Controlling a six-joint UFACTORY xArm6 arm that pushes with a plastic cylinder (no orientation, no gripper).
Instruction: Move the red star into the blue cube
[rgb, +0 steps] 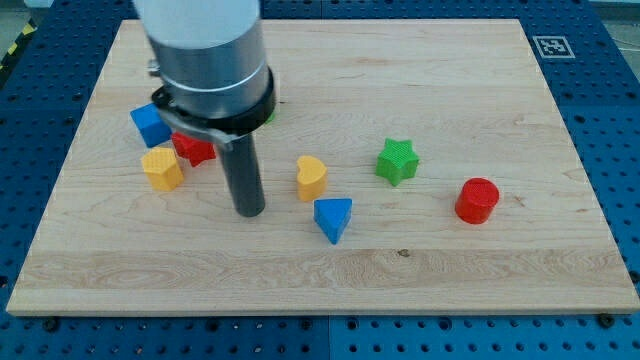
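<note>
The red star lies at the view's left on the wooden board, partly hidden by the arm. The blue cube sits just up and left of it, the two nearly touching. My tip is the lower end of the dark rod, resting on the board to the right of and below the red star, a short gap away. It stands between the yellow block at its left and the yellow heart at its right.
A yellow block lies just below the red star. A yellow heart and a blue triangle lie right of my tip. A green star and a red cylinder lie further right. A green block peeks from behind the arm.
</note>
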